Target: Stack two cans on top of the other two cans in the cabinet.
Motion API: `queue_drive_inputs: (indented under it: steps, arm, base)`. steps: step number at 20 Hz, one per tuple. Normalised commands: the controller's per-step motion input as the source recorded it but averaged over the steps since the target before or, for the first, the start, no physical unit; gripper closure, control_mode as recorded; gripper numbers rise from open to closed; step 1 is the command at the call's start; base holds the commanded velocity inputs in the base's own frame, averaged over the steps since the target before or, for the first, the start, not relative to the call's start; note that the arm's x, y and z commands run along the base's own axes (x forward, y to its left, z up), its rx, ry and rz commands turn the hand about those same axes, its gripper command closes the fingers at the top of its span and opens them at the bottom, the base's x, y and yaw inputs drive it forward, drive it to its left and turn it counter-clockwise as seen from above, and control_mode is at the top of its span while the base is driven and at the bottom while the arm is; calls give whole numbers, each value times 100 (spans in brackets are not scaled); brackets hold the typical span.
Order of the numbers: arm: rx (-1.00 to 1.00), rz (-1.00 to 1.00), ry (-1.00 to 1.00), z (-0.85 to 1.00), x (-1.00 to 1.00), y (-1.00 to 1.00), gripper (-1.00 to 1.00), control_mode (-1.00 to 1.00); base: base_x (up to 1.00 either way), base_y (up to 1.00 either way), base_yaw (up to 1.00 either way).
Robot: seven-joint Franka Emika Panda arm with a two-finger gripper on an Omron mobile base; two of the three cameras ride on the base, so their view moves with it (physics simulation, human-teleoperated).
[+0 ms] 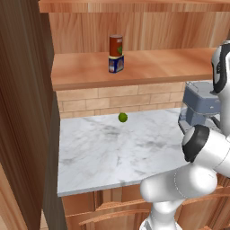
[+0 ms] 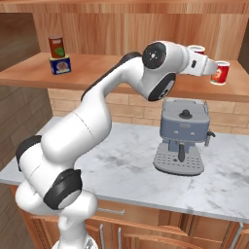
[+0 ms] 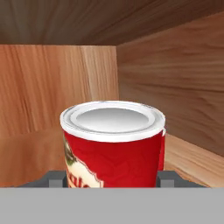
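My gripper (image 2: 215, 73) is shut on a bright red can (image 2: 221, 74) with a white band, at the right end of the cabinet (image 2: 121, 80) shelf. In the hand view this can (image 3: 114, 144) stands upright and close between the dark fingertips (image 3: 55, 178), in the cabinet's wooden corner. Whether it rests on the board or hangs just above it, I cannot tell. To the right of my hand, another red can (image 2: 197, 48) stands. Far left on the shelf, a dark red can (image 1: 116, 45) with a green-and-white label stands on a short blue tin (image 1: 116, 64).
A grey coffee machine (image 2: 182, 138) stands on the white marble counter (image 1: 103, 152) below the shelf, under my arm. A small green lime (image 1: 122, 117) lies near the brick backsplash. A tall wooden side panel (image 1: 22, 112) borders the counter on the left.
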Motion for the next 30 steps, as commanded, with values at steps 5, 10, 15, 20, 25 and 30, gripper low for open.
queue_drive_inputs:
  steps: [5, 10, 15, 20, 25, 30]
  arm:
    - [-9, 0, -2, -2, -7, -2, 100, -100]
    - [-5, 0, -1, 6, 0, 0, 100, -100]
    - [-3, 0, 6, 11, 0, -1, 100, -100]
    - [0, 0, 9, 12, 0, -3, 100, -100]
    - [0, 0, 11, 16, 0, -1, 100, -100]
    - [0, 0, 7, 5, 0, -10, 100, -100]
  base:
    - [0, 0, 0]
    - [0, 0, 0]
    - [0, 0, 0]
    - [0, 0, 0]
    - [0, 0, 0]
    - [0, 0, 0]
